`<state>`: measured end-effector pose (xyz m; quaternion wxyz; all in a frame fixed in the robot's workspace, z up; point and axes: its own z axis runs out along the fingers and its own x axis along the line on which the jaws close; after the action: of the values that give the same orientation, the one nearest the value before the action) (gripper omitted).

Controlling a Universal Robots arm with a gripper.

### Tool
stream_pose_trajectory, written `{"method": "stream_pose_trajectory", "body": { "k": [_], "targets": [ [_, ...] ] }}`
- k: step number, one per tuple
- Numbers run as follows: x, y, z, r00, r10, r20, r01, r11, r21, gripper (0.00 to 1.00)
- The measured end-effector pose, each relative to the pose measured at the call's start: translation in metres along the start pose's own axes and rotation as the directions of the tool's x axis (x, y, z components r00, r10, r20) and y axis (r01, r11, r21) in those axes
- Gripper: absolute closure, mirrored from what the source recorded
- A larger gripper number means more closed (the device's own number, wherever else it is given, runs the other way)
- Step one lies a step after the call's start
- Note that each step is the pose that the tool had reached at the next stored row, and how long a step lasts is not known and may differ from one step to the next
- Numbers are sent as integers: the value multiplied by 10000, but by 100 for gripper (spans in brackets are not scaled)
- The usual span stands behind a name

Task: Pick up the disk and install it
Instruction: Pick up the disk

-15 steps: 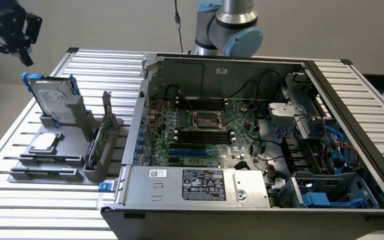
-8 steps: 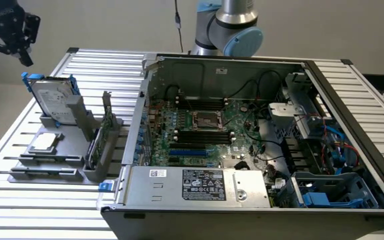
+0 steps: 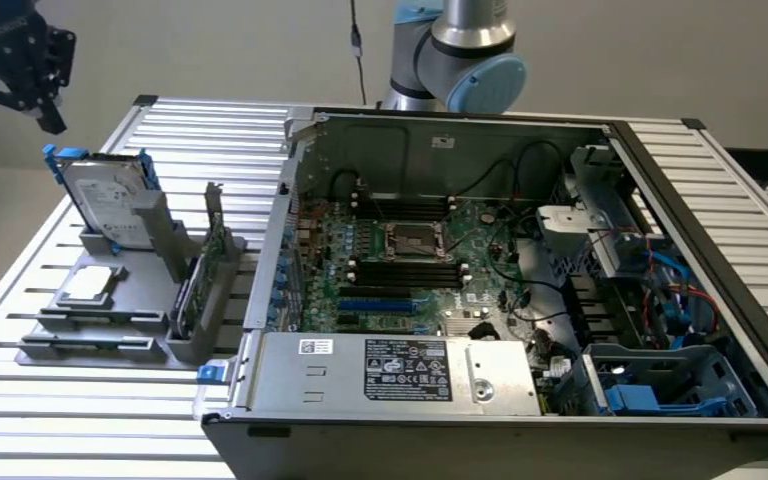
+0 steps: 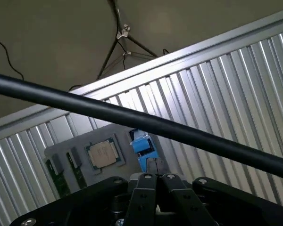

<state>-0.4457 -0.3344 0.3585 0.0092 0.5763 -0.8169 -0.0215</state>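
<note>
Approach stage, as judged: the gripper (image 3: 40, 100) hangs above the disk (image 3: 107, 200), which stands upright below it in a grey holder (image 3: 157, 225) on the counter (image 3: 37, 400), not yet installed. From the wrist, the jaws look drawn together and empty. A grasp would call for parting them and squaring to the disk's top edge. A black cable (image 4: 132, 120) crosses the wrist view. There the disk's face is hidden, and its blue rail (image 4: 144, 145) shows just beyond the gripper.

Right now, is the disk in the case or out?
Out. The disk stands upright in the grey holder on the table, beside the open case; tool hangs clear of it.
</note>
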Motion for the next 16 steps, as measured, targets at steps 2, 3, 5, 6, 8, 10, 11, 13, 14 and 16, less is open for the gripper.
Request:
{"method": "stream_pose_trajectory", "body": {
  "k": [2, 3, 5, 6, 8, 10, 11, 13, 14, 16],
  "targets": [
    [0, 0, 9, 9993, -365, -15, 365, 9993, -2, 89],
    [0, 0, 13, 9985, -545, -23, 545, 9985, -5, 89],
    [0, -1, 22, 9958, -920, -40, 920, 9958, -10, 89],
    [0, -1, 27, 9939, -1098, -47, 1098, 9939, -11, 89],
    [1, -1, 37, 9894, -1450, -63, 1450, 9894, -14, 89],
    [1, -2, 48, 9833, -1820, -79, 1820, 9833, -18, 89],
    [1, -2, 53, 9799, -1991, -86, 1991, 9800, -16, 89],
    [1, -2, 60, 9721, -2343, -98, 2343, 9722, 6, 89],
    [1, -2, 62, 9676, -2521, -104, 2522, 9677, 30, 89],
    [1, -3, 64, 9576, -2879, -118, 2880, 9576, 73, 89]
  ]
}}
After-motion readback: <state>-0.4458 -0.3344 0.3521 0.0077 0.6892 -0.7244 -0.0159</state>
